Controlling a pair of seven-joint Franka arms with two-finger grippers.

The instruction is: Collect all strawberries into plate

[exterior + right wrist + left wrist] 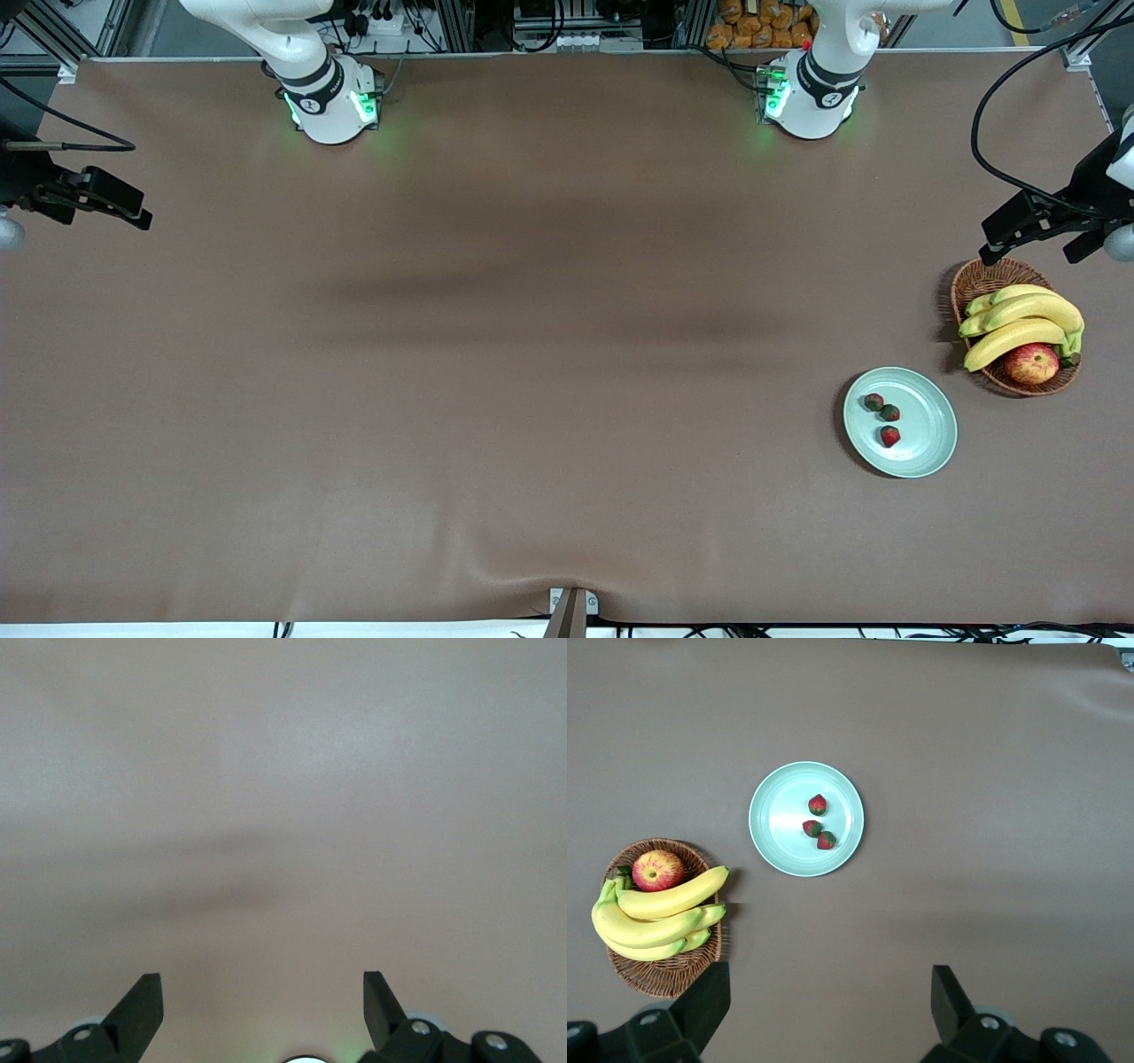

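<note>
On the brown surface [496,354], toward the left arm's end and closest to the front camera, sits the pale green plate [926,443]. All three strawberries [889,435] lie on it, grouped on the half of the plate that faces the right arm's end. One berry lies nearest the front camera, a second [889,412] a little farther from it, and the third [874,401] farthest, just beside the second. In the left wrist view the same plate [780,824] shows the berries [818,804] in a short bent row, the two close ones almost touching.

Farther from the front camera than the plate, and closer to the table's end, stands a brown wicker basket [974,283]. It holds a bunch of yellow bananas [1019,323] and a red-yellow apple [1031,362], the apple at the basket's nearest edge.

The left gripper [1050,232] hangs in the air high above the basket's farthest rim, its fingers [700,1005] spread wide apart with nothing between them.

The right gripper [93,202] waits at the right arm's end of the table, over bare surface, its fingers [137,1010] likewise wide apart and holding nothing.
</note>
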